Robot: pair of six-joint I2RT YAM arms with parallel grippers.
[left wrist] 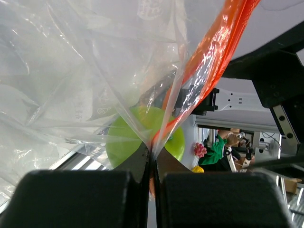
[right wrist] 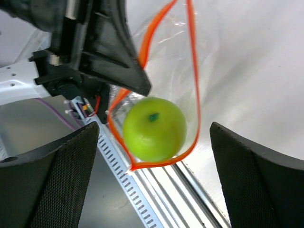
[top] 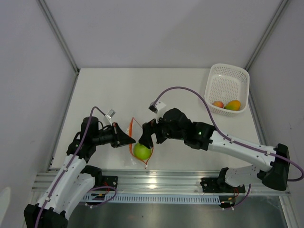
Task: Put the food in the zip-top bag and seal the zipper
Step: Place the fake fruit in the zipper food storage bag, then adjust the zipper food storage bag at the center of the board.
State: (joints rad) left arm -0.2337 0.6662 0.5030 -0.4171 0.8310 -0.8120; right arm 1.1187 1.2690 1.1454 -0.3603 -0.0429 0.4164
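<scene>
The clear zip-top bag [top: 137,134] hangs with its mouth open near the table's front edge. My left gripper [top: 129,139] is shut on the bag's mouth edge, pinching the red-orange zipper [left wrist: 214,51] between its fingers [left wrist: 85,199]. The lime-green ball [top: 142,151] sits inside the bag's mouth, ringed by the zipper loop [right wrist: 192,80]. It also shows in the left wrist view [left wrist: 124,142] and the right wrist view [right wrist: 154,128]. My right gripper [top: 151,139] is open and empty just above the ball, its fingers [right wrist: 52,180] wide apart. The yellow-orange piece [top: 232,105] and the red-orange piece [top: 218,104] lie in the basket.
The white perforated basket [top: 229,76] stands at the table's back right. A metal rail [top: 161,178] runs along the front edge, just below the bag. My left gripper's black body [right wrist: 111,52] is close beside the bag mouth in the right wrist view.
</scene>
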